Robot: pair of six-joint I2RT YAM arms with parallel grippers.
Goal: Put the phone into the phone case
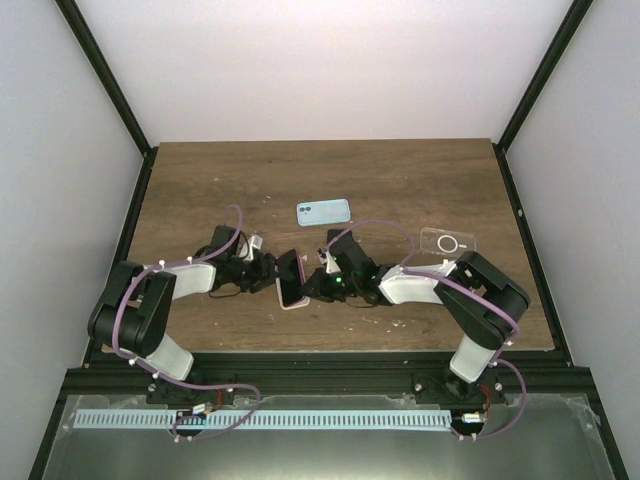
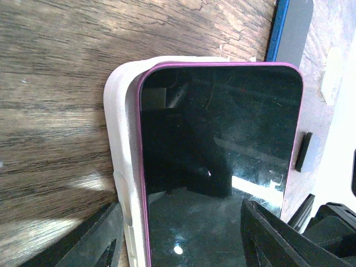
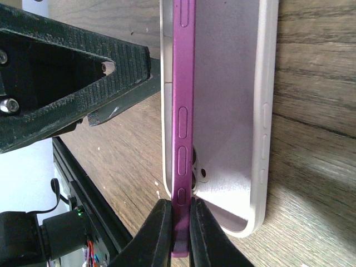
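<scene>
- Phone [image 3: 182, 83] stands on edge over the white case [image 3: 236, 83], not seated. Its purple button side faces up and the pale inside of the case is open beside it.
- Both sit on the table [image 1: 400, 170] mid-width, toward the near edge, between the two arms.
- Right gripper [image 3: 179, 214] is closed tight on the phone's raised long side, at the end near the case's camera hole.
- Left gripper [image 2: 181, 211] has its fingers spread wide, one at the case's outer long edge, the other in front of the phone's screen. I cannot tell whether it clamps or only brackets them.
- Key relation: the long axes of the phone and the case run parallel, roughly far-to-near. The phone is rolled about that axis, so the open case lies sideways from the right gripper's pinch, not ahead of it.
- Judgement: the next move is likely to roll the raised side down into the free rim, with the left arm steadying the case.
- Risk: the case may slide, or a corner may catch.
- Clear case [image 1: 447, 241] lies toward the right edge and a blue phone [image 1: 323, 211] lies mid-table. Both are well apart from the work.
</scene>
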